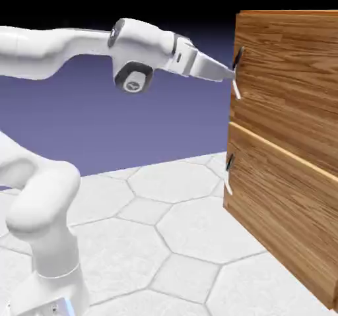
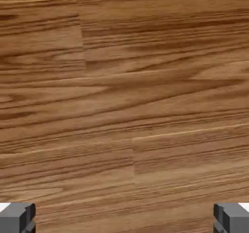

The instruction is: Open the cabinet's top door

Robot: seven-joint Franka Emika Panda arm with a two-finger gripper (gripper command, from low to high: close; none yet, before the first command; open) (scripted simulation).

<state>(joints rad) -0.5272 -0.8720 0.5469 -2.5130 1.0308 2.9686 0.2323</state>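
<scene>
As seen from beside the arm: everything is sitting on a pale hexagon-tiled floor (image 1: 165, 229).
Hand (image 1: 230, 70): reaching level, fingers (image 2: 17, 217) spread wide, gripping nothing.
Top door (image 1: 290, 77): standing shut, its handle (image 1: 237, 59) just at the fingertips.
Cabinet (image 1: 284, 202): standing on the right.

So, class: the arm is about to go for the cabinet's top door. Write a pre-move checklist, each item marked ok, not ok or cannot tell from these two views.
1. Gripper open: ok; in the hand view the fingertips stand far apart.
2. Gripper at top door handle, not the lower handle: ok.
3. Handle between the fingers: cannot tell; the hand view shows only wood.
4. Top door shut: ok, flush with the cabinet.
5. Fingers touching the door: cannot tell.
</scene>
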